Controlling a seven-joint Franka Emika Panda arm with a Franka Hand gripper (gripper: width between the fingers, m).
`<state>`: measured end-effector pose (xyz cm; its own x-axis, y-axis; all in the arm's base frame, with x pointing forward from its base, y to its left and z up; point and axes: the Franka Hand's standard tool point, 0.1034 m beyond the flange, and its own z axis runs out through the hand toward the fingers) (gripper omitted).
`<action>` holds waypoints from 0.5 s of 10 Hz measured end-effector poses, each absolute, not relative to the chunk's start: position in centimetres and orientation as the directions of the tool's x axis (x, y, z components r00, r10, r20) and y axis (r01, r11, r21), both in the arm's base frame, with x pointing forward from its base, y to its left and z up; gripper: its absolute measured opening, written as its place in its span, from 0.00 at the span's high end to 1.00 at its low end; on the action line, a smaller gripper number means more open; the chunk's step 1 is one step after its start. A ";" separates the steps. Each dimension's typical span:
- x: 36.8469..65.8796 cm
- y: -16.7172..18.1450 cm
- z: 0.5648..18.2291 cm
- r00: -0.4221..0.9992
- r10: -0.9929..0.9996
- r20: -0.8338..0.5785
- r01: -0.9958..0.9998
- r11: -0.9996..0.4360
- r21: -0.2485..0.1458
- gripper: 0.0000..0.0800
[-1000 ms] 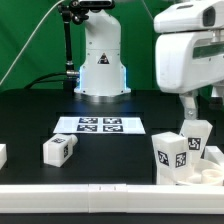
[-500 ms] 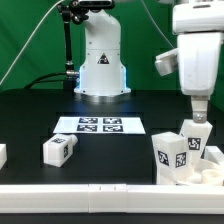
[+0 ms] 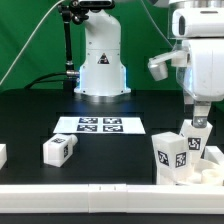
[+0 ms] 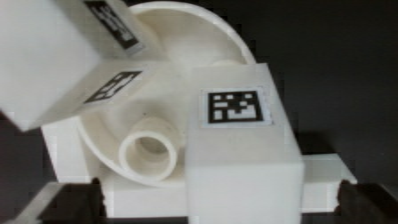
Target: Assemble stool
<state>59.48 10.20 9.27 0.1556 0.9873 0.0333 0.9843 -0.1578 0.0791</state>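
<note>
Legs (image 3: 172, 152) crowd seat (image 4: 192, 35); table (image 3: 110, 160) beside them bare.

Low exterior view and close wrist view share the legs (image 3: 176, 155).

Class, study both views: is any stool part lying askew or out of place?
Yes. At the exterior view's right, two legs stand upright in the round seat. A lone leg lies skewed, apart from them, near the marker board.
</note>
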 end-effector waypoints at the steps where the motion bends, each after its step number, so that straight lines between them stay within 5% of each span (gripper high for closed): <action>1: 59.2 10.2 8.9 0.164 0.986 0.032 0.983 -0.166 0.074 0.19; 5: 58.9 9.8 8.2 0.170 0.985 0.028 0.983 -0.172 0.061 0.19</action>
